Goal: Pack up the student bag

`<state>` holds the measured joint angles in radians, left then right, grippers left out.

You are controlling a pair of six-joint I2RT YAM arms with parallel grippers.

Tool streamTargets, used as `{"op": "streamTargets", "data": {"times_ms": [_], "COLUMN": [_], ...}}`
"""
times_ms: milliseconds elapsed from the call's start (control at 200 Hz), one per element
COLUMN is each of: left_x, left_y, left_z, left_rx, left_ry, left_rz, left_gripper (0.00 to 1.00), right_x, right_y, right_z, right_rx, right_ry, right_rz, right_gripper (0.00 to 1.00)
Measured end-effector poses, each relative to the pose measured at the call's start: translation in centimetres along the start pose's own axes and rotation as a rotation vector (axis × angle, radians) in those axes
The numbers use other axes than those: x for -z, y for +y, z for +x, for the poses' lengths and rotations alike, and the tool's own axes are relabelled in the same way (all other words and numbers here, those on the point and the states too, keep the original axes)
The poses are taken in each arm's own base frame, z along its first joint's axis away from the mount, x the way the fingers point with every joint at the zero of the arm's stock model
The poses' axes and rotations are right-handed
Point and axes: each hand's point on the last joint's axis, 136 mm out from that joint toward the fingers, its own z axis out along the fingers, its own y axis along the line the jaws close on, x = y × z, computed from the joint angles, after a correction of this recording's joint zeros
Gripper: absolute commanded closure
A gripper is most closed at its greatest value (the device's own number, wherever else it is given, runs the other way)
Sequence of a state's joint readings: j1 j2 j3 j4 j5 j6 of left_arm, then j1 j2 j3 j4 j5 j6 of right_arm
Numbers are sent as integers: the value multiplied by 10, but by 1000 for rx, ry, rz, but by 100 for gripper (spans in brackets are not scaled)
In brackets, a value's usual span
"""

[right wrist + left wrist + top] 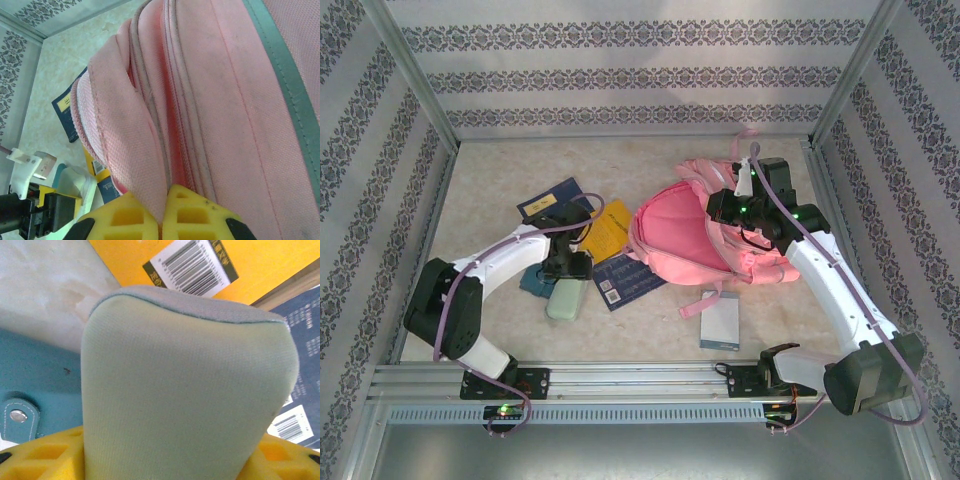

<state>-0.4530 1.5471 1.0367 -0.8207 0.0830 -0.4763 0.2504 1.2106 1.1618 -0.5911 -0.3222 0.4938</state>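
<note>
**A:** Status on the pack job?

**B:** Early, imo. The student bag (pixel 680 240) lies flat on the table (pixel 490 180), right of centre. I see no item inside it.

**A:** Right arm?

**B:** Right jaws are shut on a fold of the bag's fabric at the rim of its opening. The wrist cam shows the pink flap pinched between the yellow fingers (pixel 120 220), w/ a gap of darker pink lining just beside. My guess is it's holding the mouth up for loading.

**A:** And the left?

**B:** Left jaws are clamped on a pale green pouch (pixel 566 300), soft cloth w/ a yellow finger (pixel 50 460) on each side. It's over a teal case (pixel 30 385) that has a snap tab. Can't tell if the pouch is lifted or touching.

**A:** So what's left to do?

**B:** Nearly everything. The pouch is gripped but well apart from the bag, so it needs carrying across and dropping in. Loose on the table:
- the teal case
- a yellow book (pixel 610 225)
- a navy book w/ barcode (pixel 630 282)
- a navy booklet (pixel 552 200) farther back
- a grey-white notebook (pixel 720 322) near the bag's front edge

**A:** Zip-up?

**B:** Not yet done, and it'd come last, I reckon.
</note>
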Motion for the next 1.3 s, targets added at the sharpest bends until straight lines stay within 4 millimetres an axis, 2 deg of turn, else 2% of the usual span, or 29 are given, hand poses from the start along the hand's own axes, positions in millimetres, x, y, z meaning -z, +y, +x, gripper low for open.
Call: {"op": "streamTargets", "data": {"times_ms": [145, 380, 515, 615, 675, 789, 919, 1159, 1304], "left_x": [21, 71, 107, 133, 142, 145, 138, 131, 122], "left_y": [-7, -15, -37, -63, -81, -114, -143, -188, -216], "left_z": [-17, -54, -78, -98, -109, -123, -143, -190, -203], "left_rx": [22, 97, 115, 132, 149, 200, 270, 347, 366], "left_ry": [-65, -188, -251, -281, -281, -239, -182, -157, -131], "left_rz": [37, 127, 239, 362, 455, 632, 788, 948, 998], "left_gripper": [49, 49, 50, 50, 50, 52, 53, 54, 53], "right_x": [1, 2, 2, 2, 3, 6, 7, 12, 8], "right_y": [-1, 2, 7, 13, 17, 23, 26, 39, 42], "right_z": [-1, -2, -3, -4, -7, -14, -20, -26, -32], "right_rx": [-4, 6, 17, 8, -5, -43, -90, -137, -171], "right_ry": [0, 20, 34, 36, 28, 15, 2, 9, 9], "right_rz": [-2, -60, -104, -142, -165, -211, -262, -344, -374], "right_gripper": [100, 100, 100, 100, 100, 100, 100, 100, 100]}}
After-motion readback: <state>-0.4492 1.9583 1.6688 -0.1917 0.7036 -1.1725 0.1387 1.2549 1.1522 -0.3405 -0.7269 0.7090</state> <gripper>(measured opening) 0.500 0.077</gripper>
